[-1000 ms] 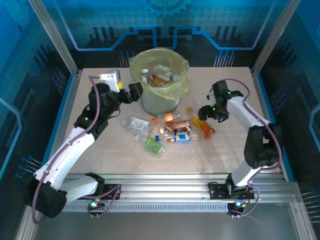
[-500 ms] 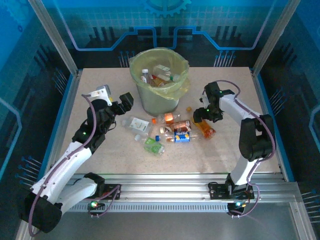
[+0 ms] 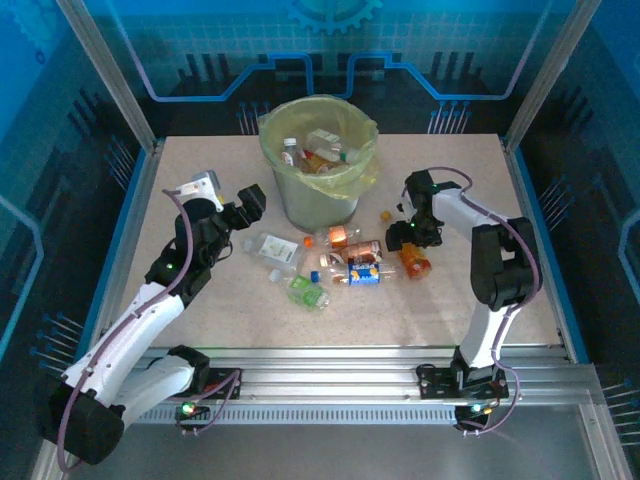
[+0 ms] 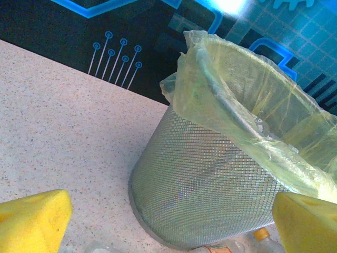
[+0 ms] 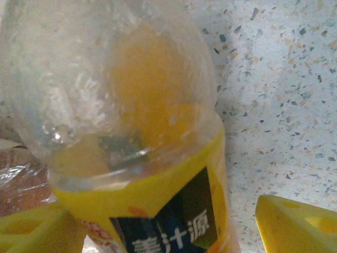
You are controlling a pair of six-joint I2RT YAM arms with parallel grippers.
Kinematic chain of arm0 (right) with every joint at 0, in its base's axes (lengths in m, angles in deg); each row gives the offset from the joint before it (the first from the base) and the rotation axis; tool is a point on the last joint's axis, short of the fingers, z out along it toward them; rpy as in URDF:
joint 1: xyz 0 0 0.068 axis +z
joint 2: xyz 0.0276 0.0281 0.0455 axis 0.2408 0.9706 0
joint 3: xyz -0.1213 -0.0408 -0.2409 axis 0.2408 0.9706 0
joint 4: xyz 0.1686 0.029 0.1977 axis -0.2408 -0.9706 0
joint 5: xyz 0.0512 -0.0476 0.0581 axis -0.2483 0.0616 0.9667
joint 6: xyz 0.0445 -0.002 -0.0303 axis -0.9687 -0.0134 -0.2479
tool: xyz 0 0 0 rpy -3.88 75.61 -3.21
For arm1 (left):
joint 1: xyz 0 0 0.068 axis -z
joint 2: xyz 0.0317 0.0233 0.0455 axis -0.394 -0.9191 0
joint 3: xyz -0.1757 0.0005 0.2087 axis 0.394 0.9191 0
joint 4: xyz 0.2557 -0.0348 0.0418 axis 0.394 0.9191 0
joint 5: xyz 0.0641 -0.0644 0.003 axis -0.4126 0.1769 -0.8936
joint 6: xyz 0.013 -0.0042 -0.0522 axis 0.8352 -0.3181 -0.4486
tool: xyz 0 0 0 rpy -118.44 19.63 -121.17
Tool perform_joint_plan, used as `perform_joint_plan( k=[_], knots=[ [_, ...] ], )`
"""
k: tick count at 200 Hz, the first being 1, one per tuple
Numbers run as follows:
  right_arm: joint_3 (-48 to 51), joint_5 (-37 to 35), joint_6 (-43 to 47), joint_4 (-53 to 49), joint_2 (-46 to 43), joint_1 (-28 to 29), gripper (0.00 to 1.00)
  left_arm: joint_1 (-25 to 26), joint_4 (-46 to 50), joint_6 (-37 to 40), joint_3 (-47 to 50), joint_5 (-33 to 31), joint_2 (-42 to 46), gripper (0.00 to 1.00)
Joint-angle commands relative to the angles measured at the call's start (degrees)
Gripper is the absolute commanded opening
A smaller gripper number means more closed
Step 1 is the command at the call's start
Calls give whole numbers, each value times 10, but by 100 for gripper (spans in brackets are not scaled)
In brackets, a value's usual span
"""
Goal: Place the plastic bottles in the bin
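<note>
The bin, grey mesh with a yellow-green liner, stands at the back centre and holds several plastic bottles. More plastic bottles lie in a cluster on the table in front of it. My right gripper is low over the rightmost one, a yellow-labelled bottle. In the right wrist view this bottle lies between my open right gripper's yellow fingers, with a gap on the right side. My left gripper hangs open left of the bin, holding nothing.
A loose orange cap lies right of the bin. A clear bottle and a green-labelled one lie nearest my left arm. Blue enclosure walls and metal posts ring the table.
My left gripper drew back from the bin's rim and dropped lower to its left. My right gripper moved left and down over the yellow-labelled bottle, which shifted slightly.
</note>
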Motion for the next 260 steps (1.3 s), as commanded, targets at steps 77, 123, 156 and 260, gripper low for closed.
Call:
perform_joint_plan(
  k=[77, 123, 156, 260],
  knots=[
    [-47, -6, -18, -2, 54, -30, 81, -10, -5, -11, -4, -10, -4, 99],
    [-61, -11, -15, -2, 80, -30, 70, -13, -3, -15, -5, -8, -11, 99],
    [-60, -29, -10, 1, 76, -29, 59, -16, 3, -18, -3, -8, -14, 99],
    [-75, -132, -26, -26, -70, -3, 43, -23, 13, -37, 3, -17, -15, 99]
  ],
)
